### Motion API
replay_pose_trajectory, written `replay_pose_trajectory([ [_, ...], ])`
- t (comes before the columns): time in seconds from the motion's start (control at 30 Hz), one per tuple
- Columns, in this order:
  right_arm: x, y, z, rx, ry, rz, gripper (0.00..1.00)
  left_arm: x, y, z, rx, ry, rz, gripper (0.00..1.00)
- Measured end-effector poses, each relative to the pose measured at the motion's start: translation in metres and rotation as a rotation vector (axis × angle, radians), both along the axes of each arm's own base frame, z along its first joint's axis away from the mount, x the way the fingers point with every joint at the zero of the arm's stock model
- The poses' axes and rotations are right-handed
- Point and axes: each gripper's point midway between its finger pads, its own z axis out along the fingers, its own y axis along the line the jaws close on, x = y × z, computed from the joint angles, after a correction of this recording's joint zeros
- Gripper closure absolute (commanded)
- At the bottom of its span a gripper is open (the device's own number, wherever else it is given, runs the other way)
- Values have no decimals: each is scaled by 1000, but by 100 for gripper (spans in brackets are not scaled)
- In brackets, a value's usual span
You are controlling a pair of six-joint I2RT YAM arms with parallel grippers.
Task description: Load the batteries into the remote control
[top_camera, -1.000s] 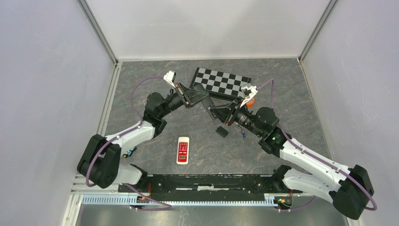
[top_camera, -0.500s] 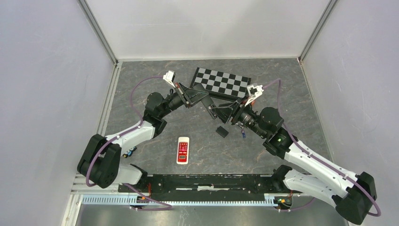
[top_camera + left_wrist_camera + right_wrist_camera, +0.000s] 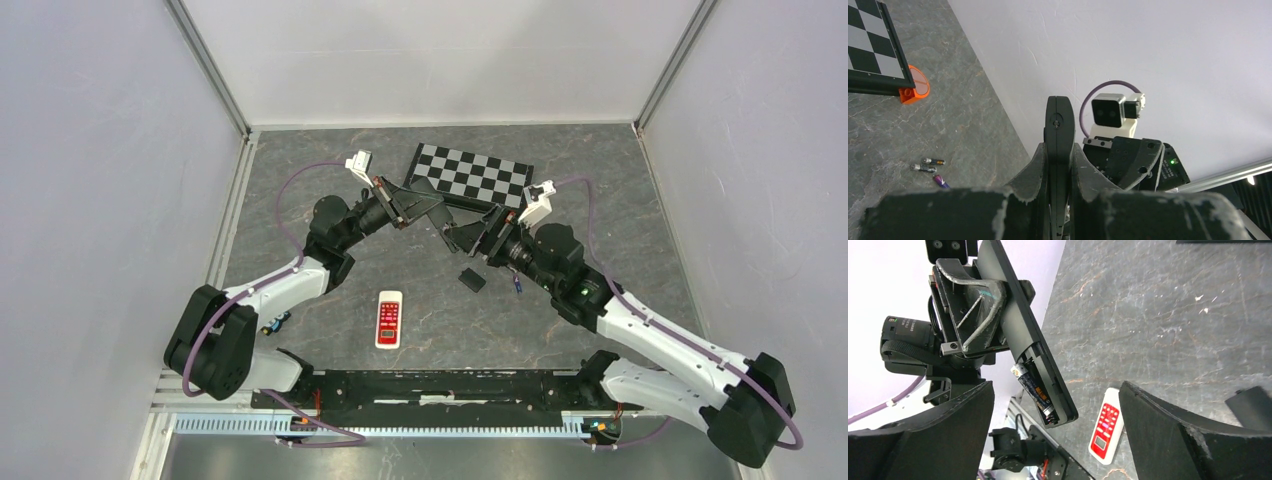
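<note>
- Right wrist view: one battery [image 3: 1035,390] sits in the open bay of the black remote [image 3: 1015,315], which the left tool [image 3: 1058,150] clamps; more loading seems left.
- Right tool [image 3: 463,236] gapes wide, empty, at the remote's 4 o'clock.
- Spare batteries [image 3: 517,285] lie on the desk [image 3: 610,180] at its 4 o'clock, black cover [image 3: 471,280] at 6, white remote [image 3: 389,319] at 7; nothing blocks them.

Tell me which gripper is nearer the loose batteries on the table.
Right. The right gripper hangs open just far-left of the loose batteries; the left gripper, shut on the black remote, is farther away leftward.
</note>
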Motion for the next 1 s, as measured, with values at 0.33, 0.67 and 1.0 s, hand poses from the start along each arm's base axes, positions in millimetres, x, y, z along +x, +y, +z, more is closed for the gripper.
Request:
replay_pose_trajectory([
  [0.33, 0, 17, 12, 167, 52, 34, 5, 0, 0, 0, 2, -4, 0, 98],
  [0.67, -1, 30, 6, 256, 114, 74, 28, -3, -1, 0, 4, -6, -15, 98],
  [1.0, -3, 32, 8, 320, 129, 84, 44, -7, -2, 4, -2, -29, -36, 98],
])
